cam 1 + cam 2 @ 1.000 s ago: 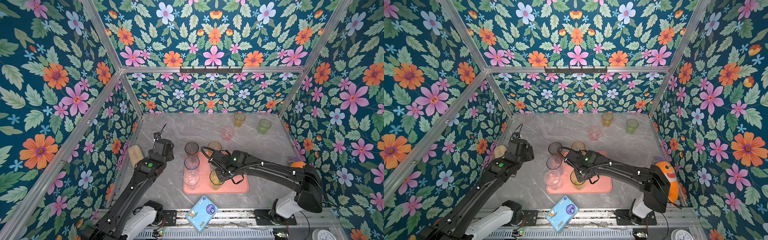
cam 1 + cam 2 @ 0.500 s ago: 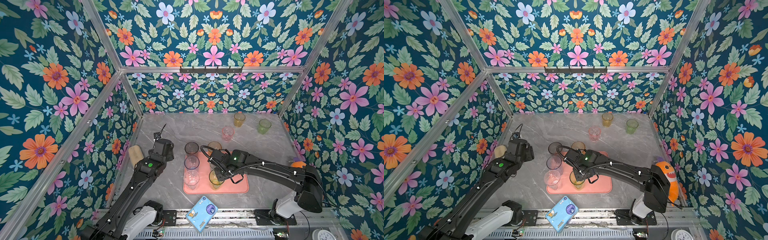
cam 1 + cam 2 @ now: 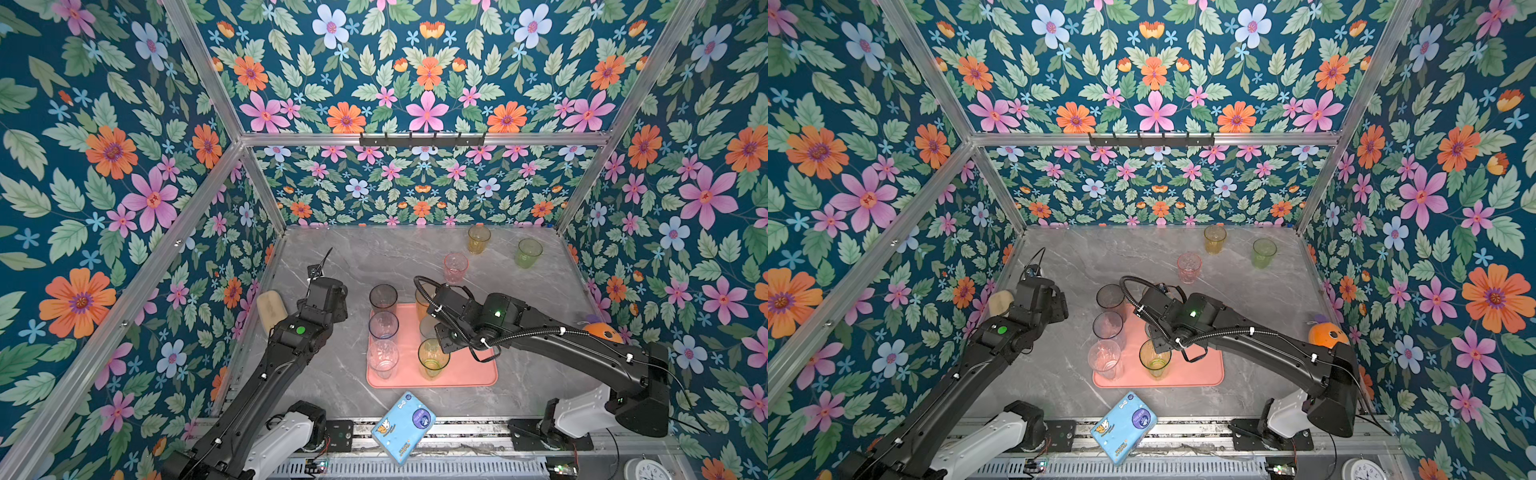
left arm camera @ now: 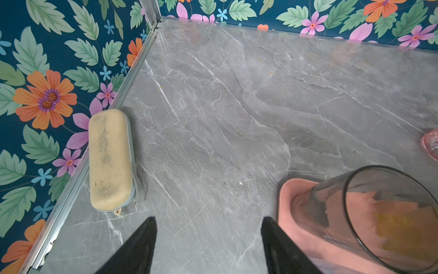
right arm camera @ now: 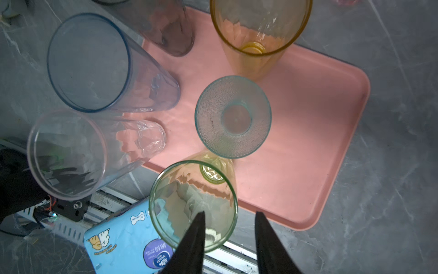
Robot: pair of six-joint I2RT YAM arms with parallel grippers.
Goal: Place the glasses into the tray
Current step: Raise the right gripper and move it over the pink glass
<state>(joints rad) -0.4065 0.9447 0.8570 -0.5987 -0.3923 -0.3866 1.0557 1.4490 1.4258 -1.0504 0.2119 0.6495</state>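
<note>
I count six tumblers standing upright in the salmon-pink tray [image 3: 473,370]: the smoky grey tumbler [image 3: 383,296], pale blue tumbler [image 3: 383,326] and clear tumbler [image 3: 382,358] run down its left edge in both top views, with the orange tumbler [image 5: 260,28], teal tumbler [image 5: 233,116] and yellow-green tumbler [image 3: 433,357] in a row just beside them. My right gripper [image 5: 230,212] sits over the yellow-green tumbler with its jaws partly apart, both fingers outside the rim, so it has hold of nothing. My left gripper [image 4: 208,217] hovers above the bare grey marble surface [image 3: 353,257] to the left of the tray, jaws spread wide and empty, the smoky grey tumbler near one finger. Three tumblers stand off the tray toward the back: the pink tumbler [image 3: 455,266] nearest it, the amber tumbler [image 3: 478,239] and pale green tumbler [image 3: 528,251] close to the rear wall. A beige zip case [image 4: 109,159] lies against the left wall, and a blue packet [image 3: 403,428] rests at the front edge
</note>
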